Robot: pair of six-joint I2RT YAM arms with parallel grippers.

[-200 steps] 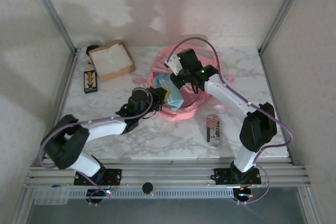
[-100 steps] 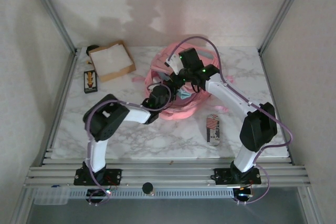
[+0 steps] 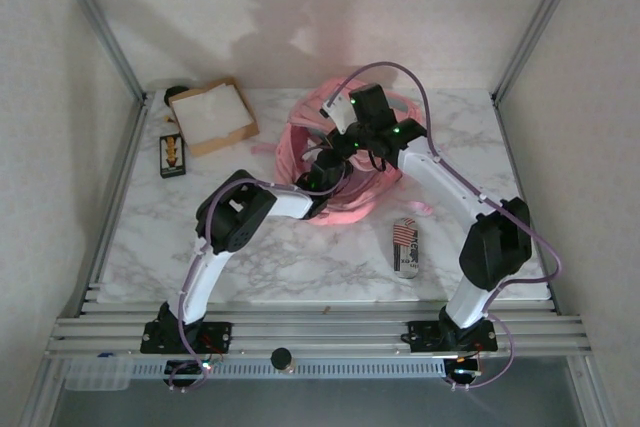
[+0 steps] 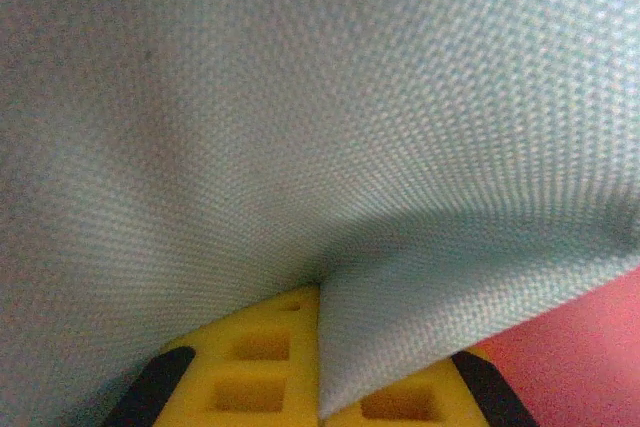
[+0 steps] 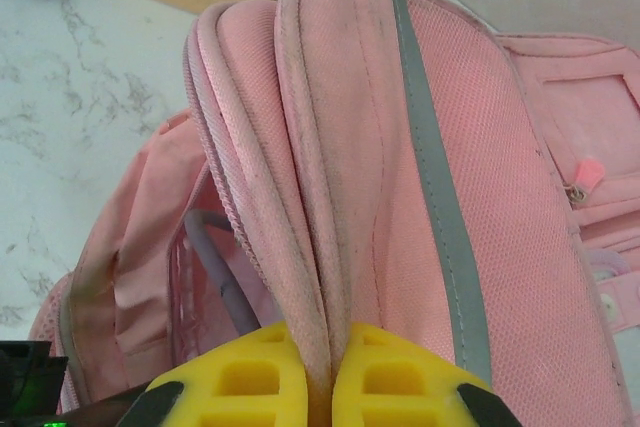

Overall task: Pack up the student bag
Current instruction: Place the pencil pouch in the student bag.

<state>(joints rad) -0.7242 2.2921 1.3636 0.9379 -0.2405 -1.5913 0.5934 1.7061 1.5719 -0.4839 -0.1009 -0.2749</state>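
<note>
The pink student bag [image 3: 292, 147] lies at the back middle of the marble table. My right gripper [image 3: 345, 139] is shut on a fold of its opening edge; in the right wrist view the yellow fingers [image 5: 250, 377] pinch the pink rim [image 5: 330, 177] and hold it up. My left gripper [image 3: 322, 175] reaches into the bag's mouth. In the left wrist view it [image 4: 320, 307] is shut on light-blue woven fabric, the pencil pouch [image 4: 300, 127], with pink bag fabric [image 4: 590, 347] at the lower right. From above, the pouch is hidden inside the bag.
A shallow brown cardboard box [image 3: 210, 115] sits at the back left, with a small black card box [image 3: 172, 155] in front of it and a dark object [image 3: 178, 94] behind. A flag-patterned case [image 3: 405, 245] lies at the front right.
My left arm has stretched forward and to the right, carrying the light-blue pouch from the bag's mouth deeper into the bag. My right gripper has risen slightly with the rim.
</note>
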